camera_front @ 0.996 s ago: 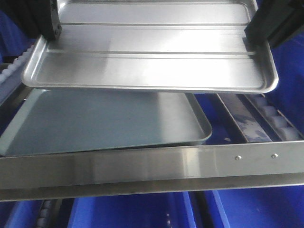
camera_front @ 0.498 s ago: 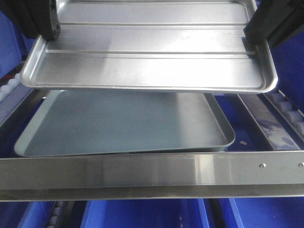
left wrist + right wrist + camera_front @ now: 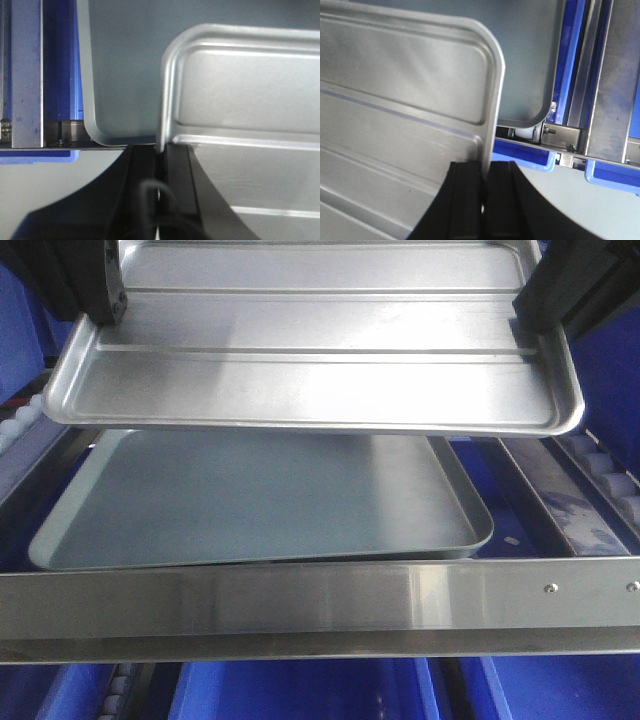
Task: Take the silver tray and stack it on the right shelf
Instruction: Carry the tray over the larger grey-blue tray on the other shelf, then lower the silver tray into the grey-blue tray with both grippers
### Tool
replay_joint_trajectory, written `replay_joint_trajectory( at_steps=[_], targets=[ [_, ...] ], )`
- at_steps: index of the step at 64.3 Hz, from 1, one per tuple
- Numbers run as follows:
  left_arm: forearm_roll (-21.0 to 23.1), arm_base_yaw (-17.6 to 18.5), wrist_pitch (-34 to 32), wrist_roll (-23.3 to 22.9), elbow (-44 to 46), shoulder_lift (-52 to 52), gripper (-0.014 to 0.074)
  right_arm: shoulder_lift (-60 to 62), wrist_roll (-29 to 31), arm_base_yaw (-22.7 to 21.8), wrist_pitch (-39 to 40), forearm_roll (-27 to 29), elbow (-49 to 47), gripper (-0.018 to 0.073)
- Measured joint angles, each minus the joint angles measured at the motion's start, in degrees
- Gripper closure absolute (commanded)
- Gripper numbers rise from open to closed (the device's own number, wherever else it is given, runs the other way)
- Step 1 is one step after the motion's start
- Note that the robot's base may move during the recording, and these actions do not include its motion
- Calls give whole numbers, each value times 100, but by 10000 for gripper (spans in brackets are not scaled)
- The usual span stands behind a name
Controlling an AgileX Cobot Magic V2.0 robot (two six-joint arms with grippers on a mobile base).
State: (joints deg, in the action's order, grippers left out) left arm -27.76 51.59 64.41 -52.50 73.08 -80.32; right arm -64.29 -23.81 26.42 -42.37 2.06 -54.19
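A: Fingers of both grippers are closed tight on the silver tray (image 3: 315, 365), yes? How many trays do you count?

B: Two trays. The left gripper (image 3: 161, 150) pinches the rolled rim of the silver tray on its one short side, the black fingers (image 3: 142, 170) almost together with only the thin rim between them. The right gripper (image 3: 484, 172) does the same on the opposite short side.

A: And where is the silver tray?

B: It is held in the air, in the upper half of the front view, above the grey tray (image 3: 260, 500) and not touching it. It is shiny steel, shallow, with rounded corners and two raised ridges along its base.

A: The grey one?

B: Duller, with a smooth flat base. It lies on the shelf (image 3: 400, 595), behind the broad polished front bar. Two screws (image 3: 549, 588) sit near the right end of this bar. White rollers (image 3: 605, 475) show at the right edge, and blue bins (image 3: 300, 690) are under the shelf.
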Motion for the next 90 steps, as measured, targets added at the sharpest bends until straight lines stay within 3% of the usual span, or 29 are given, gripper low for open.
replay_joint_trajectory(
  at_steps=[47, 61, 72, 90],
  targets=[
    [-214, 21, -84, 12, 0, 0, 689, 0, 0, 0, -60, 91, -23, 503],
    [-261, -27, -277, 161, 0, 0, 689, -345, 25, -10, -423, -32, -614, 503],
    [-337, -398, -463, 161, 0, 9, 689, -1064, 85, -10, -526, -114, -1326, 503],
    [-337, -1318, -1200, 266, 0, -248, 689, -2389, 234, -10, -130, -237, -2172, 503]
  ],
)
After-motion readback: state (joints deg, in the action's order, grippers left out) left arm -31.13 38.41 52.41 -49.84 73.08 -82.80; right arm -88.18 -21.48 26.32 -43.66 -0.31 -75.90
